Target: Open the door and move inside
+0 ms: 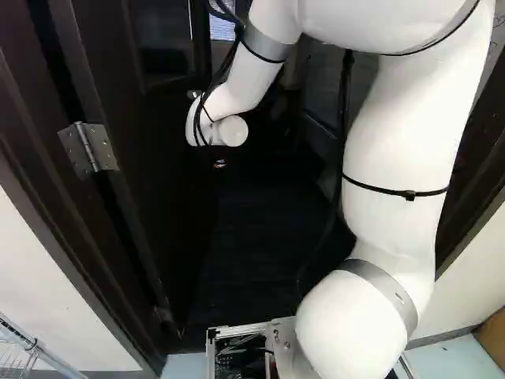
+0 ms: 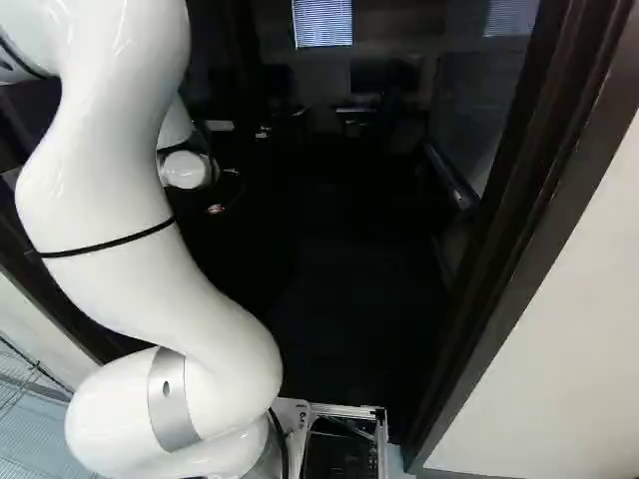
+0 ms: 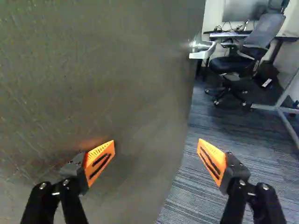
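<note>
The gripper (image 1: 219,163) is a small orange-tipped shape beyond the arm's wrist in the left base view, beside the dark door (image 1: 162,181). That door stands swung inward from its hinge (image 1: 88,148) on the left jamb. In the wrist view, the gripper (image 3: 156,147) is open, with its orange pads wide apart and nothing held. One finger is in front of the door's face (image 3: 117,70), the other past its free edge, over carpet; whether the first touches the door cannot be told. A metal handle (image 3: 202,49) shows at the door's edge, ahead of the fingers.
The right jamb (image 2: 529,220) stands right of the arm. Inside are an office chair (image 3: 247,51), a desk (image 3: 233,34) and a metal stand leg (image 3: 285,112) on striped carpet (image 3: 205,186). A wire rack (image 1: 16,351) is outside, left of the base.
</note>
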Controlling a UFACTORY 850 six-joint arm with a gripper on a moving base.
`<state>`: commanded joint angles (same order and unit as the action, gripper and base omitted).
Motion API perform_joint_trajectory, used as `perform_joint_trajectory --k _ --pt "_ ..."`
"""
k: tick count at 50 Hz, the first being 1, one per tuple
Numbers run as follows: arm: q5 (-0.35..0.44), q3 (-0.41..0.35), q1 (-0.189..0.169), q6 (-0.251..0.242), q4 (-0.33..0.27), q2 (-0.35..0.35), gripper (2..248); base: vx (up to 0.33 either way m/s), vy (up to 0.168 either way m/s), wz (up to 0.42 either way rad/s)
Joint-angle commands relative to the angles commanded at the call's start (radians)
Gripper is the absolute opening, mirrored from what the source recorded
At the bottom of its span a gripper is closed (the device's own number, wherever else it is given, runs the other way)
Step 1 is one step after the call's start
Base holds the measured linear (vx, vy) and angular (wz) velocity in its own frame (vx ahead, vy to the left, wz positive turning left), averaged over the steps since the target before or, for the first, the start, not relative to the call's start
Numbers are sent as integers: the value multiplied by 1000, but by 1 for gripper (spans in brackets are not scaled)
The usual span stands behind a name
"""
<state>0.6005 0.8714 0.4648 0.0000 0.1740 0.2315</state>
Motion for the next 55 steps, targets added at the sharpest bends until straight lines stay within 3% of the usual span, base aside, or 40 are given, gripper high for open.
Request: perform_joint_trajectory --k 55 --pt "0 173 95 0 0 147 247 0 0 0"
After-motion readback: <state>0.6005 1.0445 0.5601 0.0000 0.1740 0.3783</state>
